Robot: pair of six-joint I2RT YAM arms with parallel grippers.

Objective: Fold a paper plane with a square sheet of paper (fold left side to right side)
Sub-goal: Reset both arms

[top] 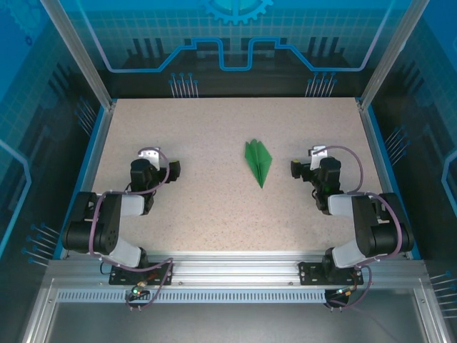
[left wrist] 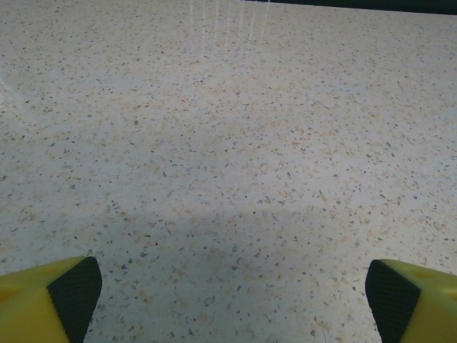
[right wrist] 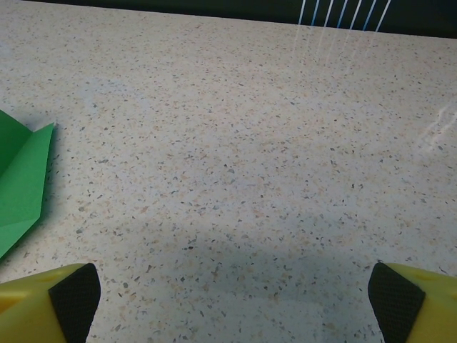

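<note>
Yellow-fingered left gripper [left wrist: 232, 304] wide open, empty | right gripper [right wrist: 235, 304] likewise | slim pointed bright green paper plane [top: 258, 161] flat on speckled table [top: 178, 221], nearer right gripper | step: folds apparently finished | next: probably stay clear

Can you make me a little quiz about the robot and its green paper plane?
1. True or false: one arm's jaws are holding the paper plane.
2. The plane's pointed nose faces: A) the arms' bases, B) the far edge of the table, C) the left arm.
3. Fill in: the plane lies nearer the ___ arm's jaws.
Key: 1 false, both sets of jaws stand open and empty; 2 A; 3 right.
</note>
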